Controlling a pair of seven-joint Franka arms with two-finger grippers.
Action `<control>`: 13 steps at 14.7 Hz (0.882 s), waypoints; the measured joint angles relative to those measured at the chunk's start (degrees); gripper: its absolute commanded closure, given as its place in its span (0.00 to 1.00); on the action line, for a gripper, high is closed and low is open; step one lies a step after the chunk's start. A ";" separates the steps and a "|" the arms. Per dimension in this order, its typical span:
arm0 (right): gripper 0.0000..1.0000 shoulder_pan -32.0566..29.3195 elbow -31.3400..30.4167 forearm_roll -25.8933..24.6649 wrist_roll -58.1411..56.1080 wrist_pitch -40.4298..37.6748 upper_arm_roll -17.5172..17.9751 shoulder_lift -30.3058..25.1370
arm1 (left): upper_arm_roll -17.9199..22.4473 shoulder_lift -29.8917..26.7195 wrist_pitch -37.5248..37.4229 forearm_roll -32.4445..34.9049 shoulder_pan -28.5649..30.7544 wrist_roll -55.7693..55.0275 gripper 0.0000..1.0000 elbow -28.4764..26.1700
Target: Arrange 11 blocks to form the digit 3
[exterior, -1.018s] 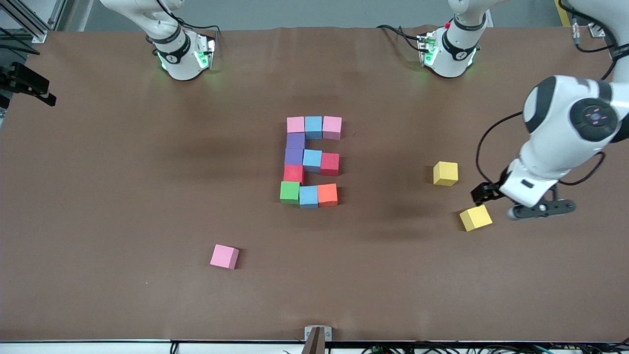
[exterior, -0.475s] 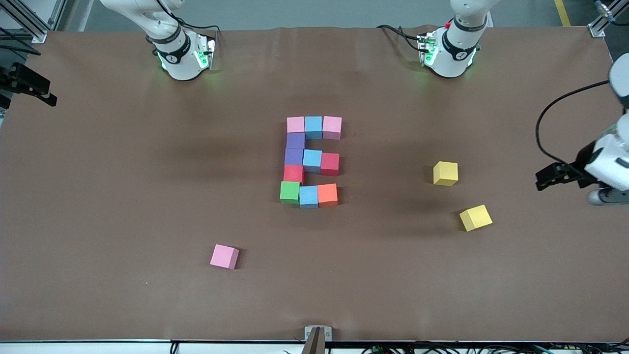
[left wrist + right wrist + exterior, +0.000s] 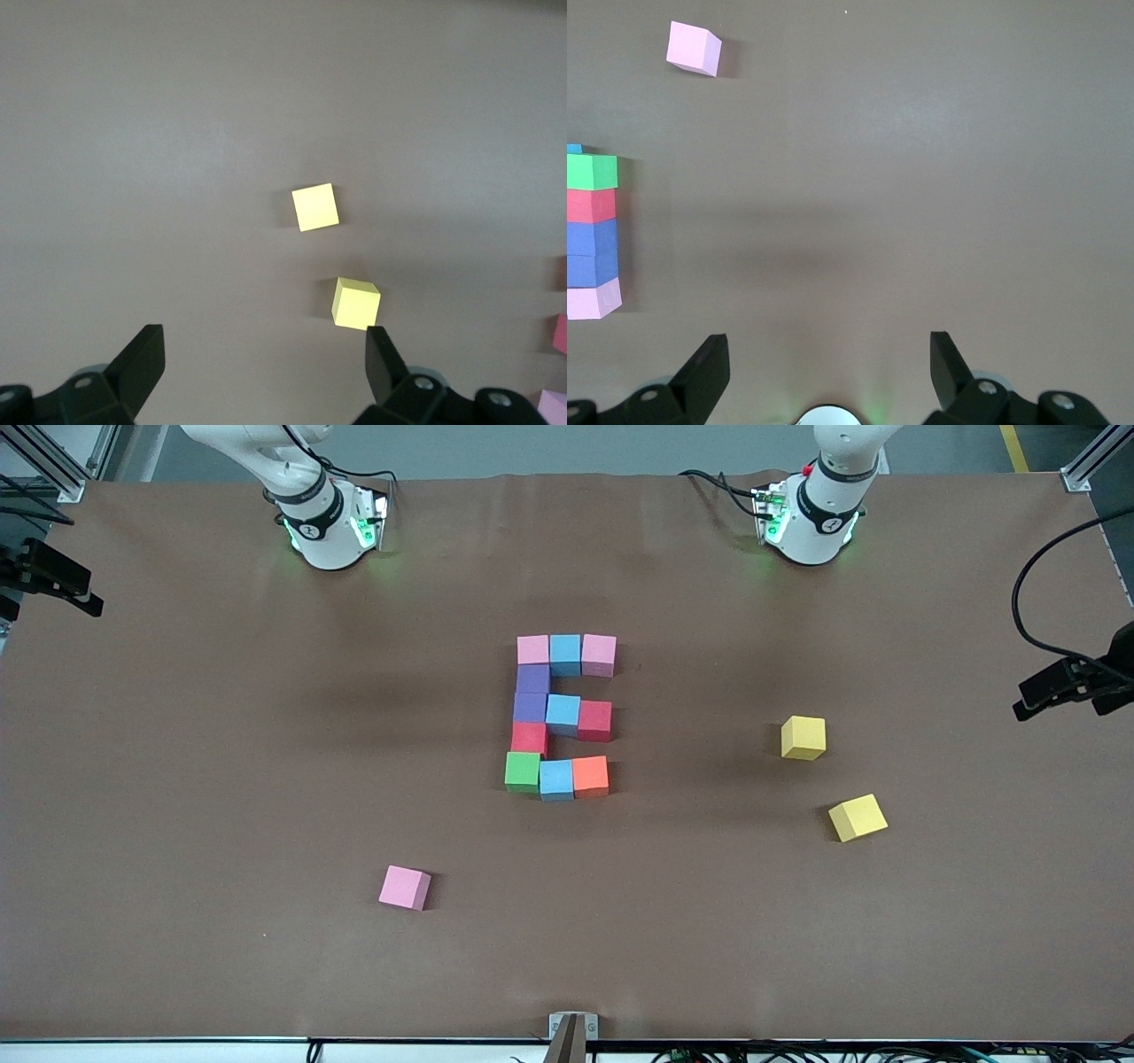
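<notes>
Digit 3 [image 3: 562, 716]: eleven blocks joined flat at mid-bench, three bars linked down one side, reading like an E.
Loose pink cube [image 3: 405, 887]: alone, nearer the front camera, toward the right arm's end.
Yellow cubes [image 3: 803, 737] [image 3: 858, 817]: two, near each other but apart, toward the left arm's end.
Left hand [image 3: 261, 372]: up over the bench at the left arm's end, fingers apart, holding nothing.
Right hand [image 3: 828, 370]: fingers apart, empty, above bare bench [image 3: 221, 779] near its base.
</notes>
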 measured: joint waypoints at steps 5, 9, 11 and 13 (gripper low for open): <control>0.00 0.00 -0.01 -0.01 0.00 -0.01 0.00 0.00 | 19.21 -1.35 -0.60 -0.17 -19.12 0.01 0.00 -0.07; 0.00 0.00 -0.01 -0.03 0.00 -0.02 0.00 0.00 | 31.88 -1.42 -0.60 -0.58 -31.61 0.02 0.00 -0.07; 0.00 0.00 -0.01 -0.03 0.00 -0.02 0.00 0.00 | 35.61 -1.51 -0.60 -1.04 -35.16 0.02 0.00 -0.07; 0.00 0.00 -0.01 -0.03 0.00 -0.02 0.00 0.00 | 36.29 -1.64 -0.60 -1.21 -35.61 0.02 0.00 -0.07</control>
